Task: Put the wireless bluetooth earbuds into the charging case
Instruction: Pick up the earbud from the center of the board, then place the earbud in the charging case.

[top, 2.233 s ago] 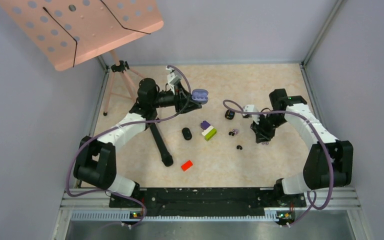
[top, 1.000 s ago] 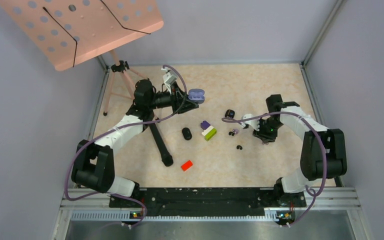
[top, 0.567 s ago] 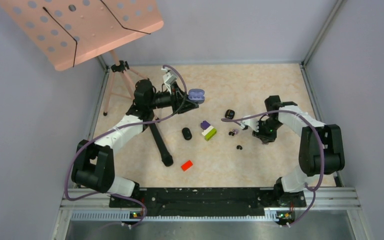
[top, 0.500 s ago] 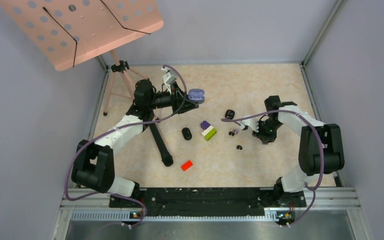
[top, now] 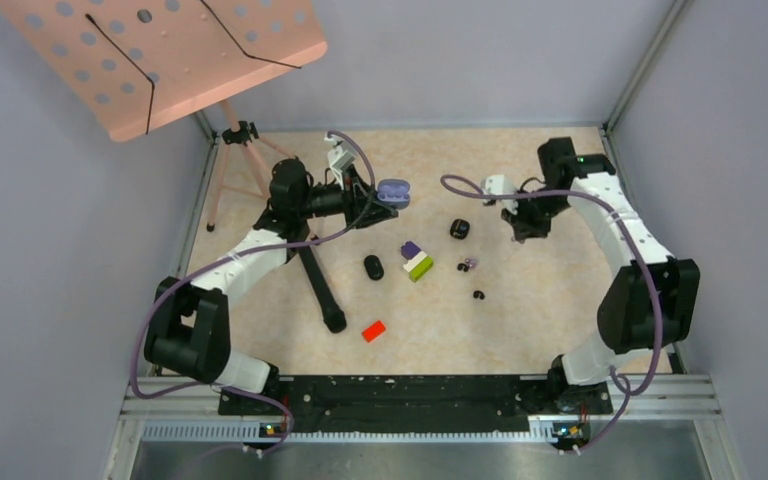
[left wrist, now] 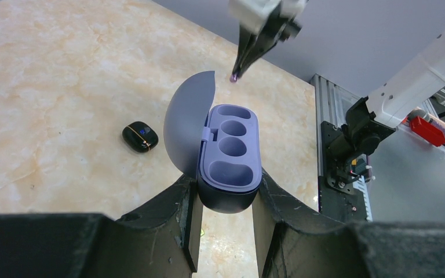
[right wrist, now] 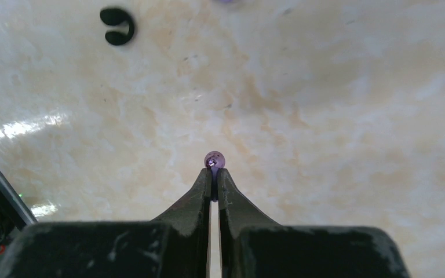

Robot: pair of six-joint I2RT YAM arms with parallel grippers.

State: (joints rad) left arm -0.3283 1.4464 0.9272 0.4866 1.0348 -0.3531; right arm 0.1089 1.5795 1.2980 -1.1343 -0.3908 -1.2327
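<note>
My left gripper (left wrist: 226, 197) is shut on the base of the pale purple charging case (left wrist: 229, 147), held above the table with its lid open and its wells empty; the case (top: 395, 190) also shows from above. My right gripper (right wrist: 214, 171) is shut on a tiny purple earbud (right wrist: 214, 158) pinched at its fingertips, lifted off the table. In the left wrist view that earbud (left wrist: 233, 77) hangs just beyond the open case. Another purple earbud (top: 470, 264) and a black earbud (top: 479, 295) lie on the table.
A black pebble case (top: 460, 229) and another (top: 373, 267) lie near a purple-white-green block (top: 417, 260). A red block (top: 373, 330) lies nearer the front. A tripod leg (top: 317, 288) runs under the left arm, and a pink music stand (top: 160, 50) overhangs the back left.
The right gripper has shut on a purple earbud, lifted it off the table and moved toward the back. The left gripper has kept still with the case.
</note>
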